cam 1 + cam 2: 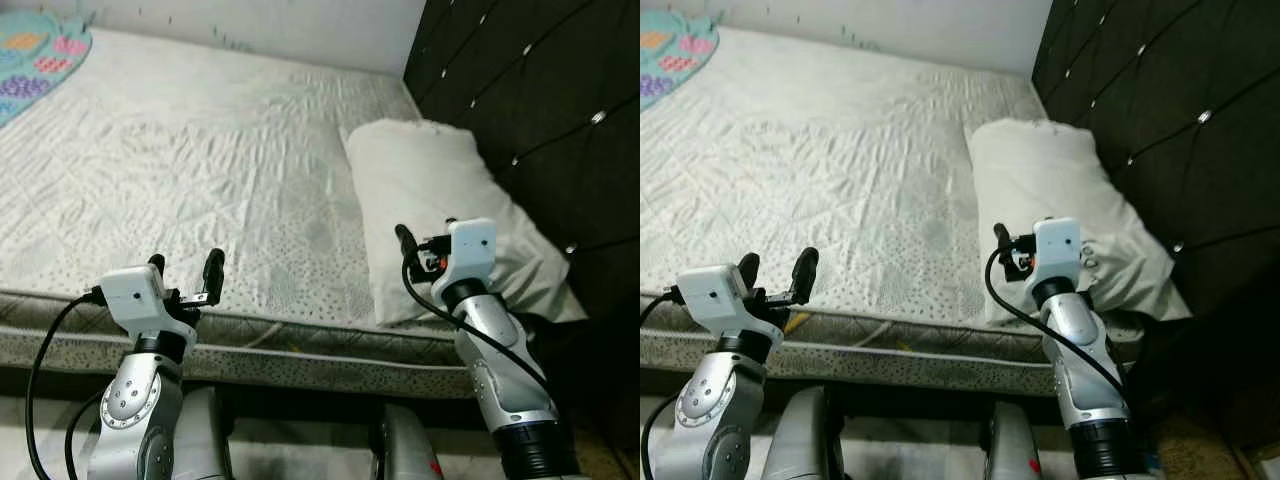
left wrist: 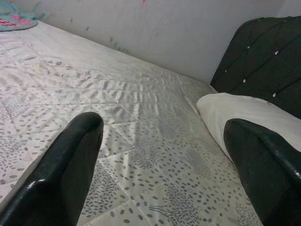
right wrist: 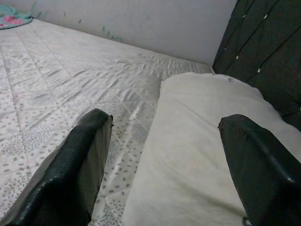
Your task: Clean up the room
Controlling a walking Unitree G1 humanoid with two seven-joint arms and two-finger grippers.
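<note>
Left eye view takes in a bed (image 1: 190, 180) with a pale quilted mattress, finely speckled toward its near edge. A plain light wall (image 1: 300, 30) runs along the bed's far edge. A dark tufted headboard (image 1: 540, 110) with small shiny studs stands along the bed's right edge. A white pillow (image 1: 440, 200) lies on the mattress against the headboard, reaching from about the middle of that edge to the near right corner, where its end hangs slightly past the mattress edge. At the far left corner lies part of a teal blanket (image 1: 35, 55) with coloured shapes on it.

Both silver arms are raised in front of the bed's near edge. The left end effector (image 1: 186, 270) is held at the near edge, left of the middle, with its two black fingers (image 2: 70, 165) apart and nothing between them; the left wrist view looks across bare mattress toward the pillow and headboard. The right end effector (image 1: 424, 243) is held over the near end of the pillow, close above it; whether it touches cannot be told. In the right wrist view its fingers (image 3: 80, 160) are spread wide, one over the mattress just beside the pillow's edge and the other over the pillow, with nothing gripped.
</note>
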